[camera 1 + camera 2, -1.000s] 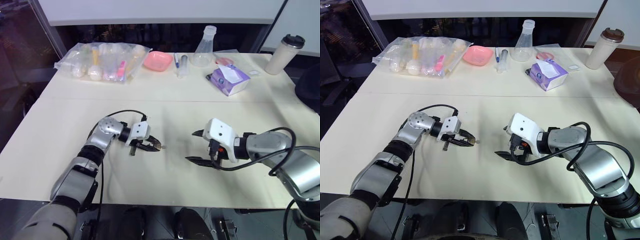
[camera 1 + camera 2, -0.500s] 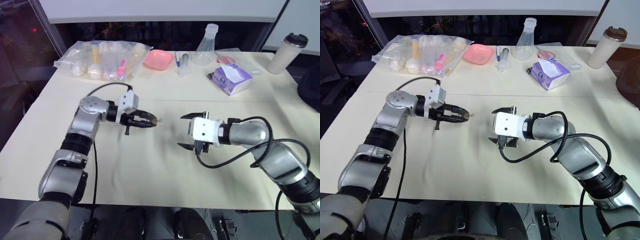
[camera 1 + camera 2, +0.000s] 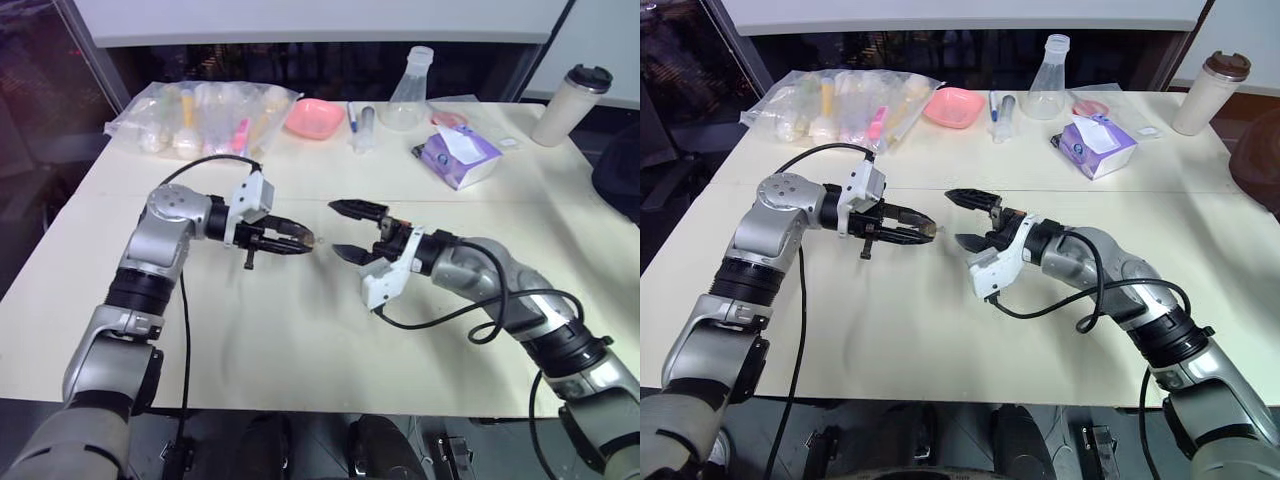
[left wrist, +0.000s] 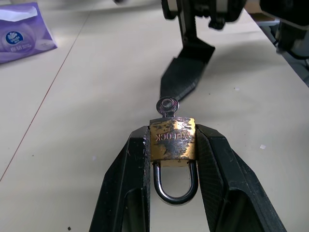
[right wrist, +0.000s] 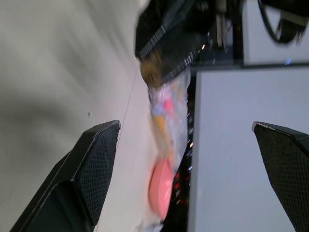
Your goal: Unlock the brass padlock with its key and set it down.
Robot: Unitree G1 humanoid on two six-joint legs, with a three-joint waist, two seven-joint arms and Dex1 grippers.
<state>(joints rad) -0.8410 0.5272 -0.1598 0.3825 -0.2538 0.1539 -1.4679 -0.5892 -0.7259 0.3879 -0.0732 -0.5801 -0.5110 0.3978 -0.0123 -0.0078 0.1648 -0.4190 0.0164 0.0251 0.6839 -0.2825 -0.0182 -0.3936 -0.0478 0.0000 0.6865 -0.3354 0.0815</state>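
Observation:
The brass padlock (image 4: pixel 172 137) sits clamped by its sides between the fingers of my left gripper (image 4: pixel 172 133), its silvery shackle pointing back toward the wrist. A small key (image 4: pixel 167 104) sticks out of the lock's far end. In the left eye view my left gripper (image 3: pixel 303 243) hangs above the cream table (image 3: pixel 300 340), pointing right. My right gripper (image 3: pixel 346 230) faces it a short gap away, open wide with one finger above the other and nothing between them. In the right wrist view its fingers (image 5: pixel 91 159) frame the blurred left gripper.
Along the table's far edge lie a clear plastic bag of items (image 3: pixel 205 120), a pink bowl (image 3: pixel 316 118), a syringe (image 3: pixel 365 128), a glass flask (image 3: pixel 410 95), a purple tissue pack (image 3: pixel 457 157) and a lidded cup (image 3: pixel 570 105).
My left gripper has risen from the table with the padlock. My right gripper has rolled over and moved left toward it, still open.

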